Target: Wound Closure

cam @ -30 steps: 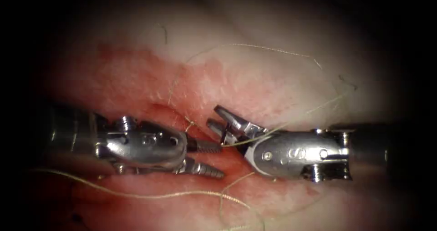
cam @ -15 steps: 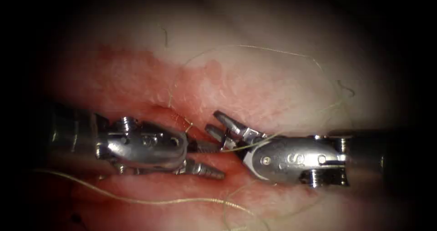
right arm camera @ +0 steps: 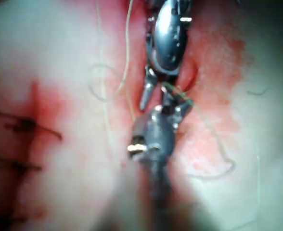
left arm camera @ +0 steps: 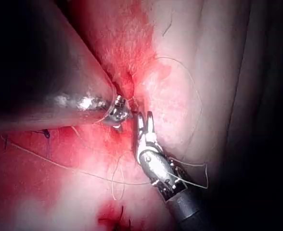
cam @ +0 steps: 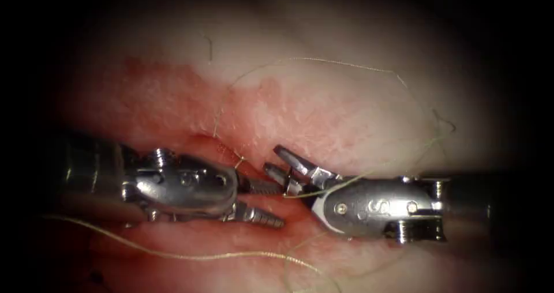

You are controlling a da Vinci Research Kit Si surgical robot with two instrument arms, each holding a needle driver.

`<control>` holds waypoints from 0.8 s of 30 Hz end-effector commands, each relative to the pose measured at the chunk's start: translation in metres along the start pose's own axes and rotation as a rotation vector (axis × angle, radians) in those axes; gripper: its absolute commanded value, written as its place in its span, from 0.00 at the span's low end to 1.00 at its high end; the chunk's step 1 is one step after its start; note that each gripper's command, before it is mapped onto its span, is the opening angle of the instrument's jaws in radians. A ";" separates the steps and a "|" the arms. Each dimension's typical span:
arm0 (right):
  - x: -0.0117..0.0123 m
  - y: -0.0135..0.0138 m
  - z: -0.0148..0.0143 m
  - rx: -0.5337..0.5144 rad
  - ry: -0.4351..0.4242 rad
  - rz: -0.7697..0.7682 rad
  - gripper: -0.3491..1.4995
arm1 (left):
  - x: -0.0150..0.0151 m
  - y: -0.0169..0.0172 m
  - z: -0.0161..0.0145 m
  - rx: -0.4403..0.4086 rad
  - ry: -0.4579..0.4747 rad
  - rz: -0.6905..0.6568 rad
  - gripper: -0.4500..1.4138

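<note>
Both tools were seen over the cut (cam: 219, 149) in the tissue (cam: 323, 102). Left tool (cam: 261, 201): jaws parted, nothing held. Right tool (cam: 283, 163): jaws parted, thread (cam: 323, 190) lying across their base, no grip confirmed. No needle was made out. Risk judged: the slack thread could snag on either tool.

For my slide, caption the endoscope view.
Both open claws, left and right, meet over the cut, thread crossing the right.

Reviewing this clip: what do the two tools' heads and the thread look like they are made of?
Left tool and right tool: polished metal, probably steel, going by bright glints and ridged jaws, both pairs standing open, the left holding nothing, the right with thread at its jaws. Thread: a thin pale yellowish strand, limp and looping over the tissue; its exact fibre cannot be told. No needle can be made out.
</note>
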 end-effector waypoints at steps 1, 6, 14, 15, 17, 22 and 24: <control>0.0001 -0.0003 0.0009 0.003 0.003 0.009 0.00 | -0.0001 0.0002 0.0007 -0.001 -0.001 0.000 0.40; 0.0005 0.0004 0.0009 0.031 0.001 0.086 0.00 | -0.0002 0.0002 0.0007 -0.002 -0.001 0.000 0.40; 0.0004 0.0013 0.0008 0.073 -0.023 0.202 0.00 | -0.0002 0.0003 0.0006 -0.006 -0.004 0.001 0.40; 0.0003 0.0014 0.0008 0.081 -0.035 0.225 0.00 | -0.0002 0.0003 0.0006 -0.006 -0.004 0.001 0.40; 0.0000 0.0014 0.0008 0.082 -0.043 0.252 0.00 | -0.0002 0.0003 0.0006 -0.006 -0.004 0.001 0.40; -0.0008 0.0017 0.0010 0.100 -0.044 0.318 0.00 | -0.0002 0.0003 0.0006 -0.006 -0.004 0.001 0.40; -0.0010 0.0018 0.0010 0.099 -0.043 0.323 0.00 | -0.0002 0.0003 0.0006 -0.006 -0.004 0.001 0.40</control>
